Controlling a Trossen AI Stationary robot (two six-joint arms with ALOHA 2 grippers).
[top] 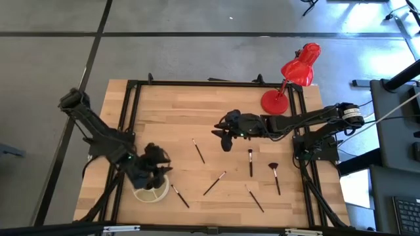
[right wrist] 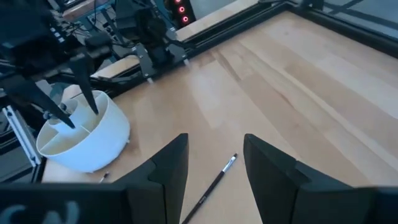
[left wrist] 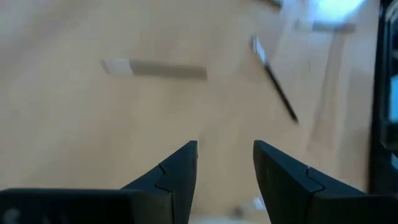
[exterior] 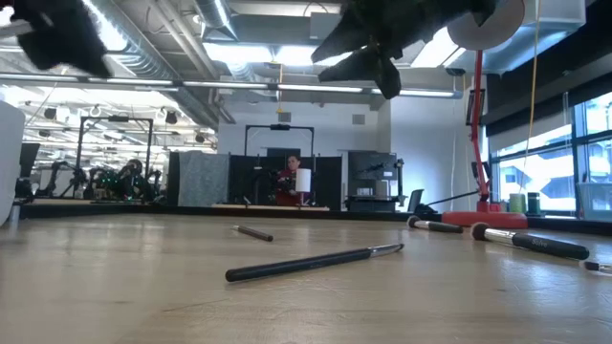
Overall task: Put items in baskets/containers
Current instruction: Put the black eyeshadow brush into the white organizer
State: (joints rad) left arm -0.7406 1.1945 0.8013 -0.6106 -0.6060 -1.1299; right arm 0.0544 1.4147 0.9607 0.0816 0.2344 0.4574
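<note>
The white container (top: 151, 192) stands near the front left corner of the table (top: 170, 111). The left gripper (top: 155, 172) hangs right over the container, its fingers (right wrist: 87, 93) parted and pointing aslant to the right, past it, with nothing between them. The right gripper (top: 224, 136) is above the middle of the table, well apart from the container; its fingers (right wrist: 168, 168) are open and hold nothing. Six brushes lie flat on the wood to the right of the container: one (top: 179, 195) just beside it, one (top: 198, 150) farther back, one (top: 214, 183) in the middle, and three (top: 251, 162) (top: 273, 174) (top: 255, 199) farther away. A red lamp (top: 289, 82) stands at the back right edge.
</note>
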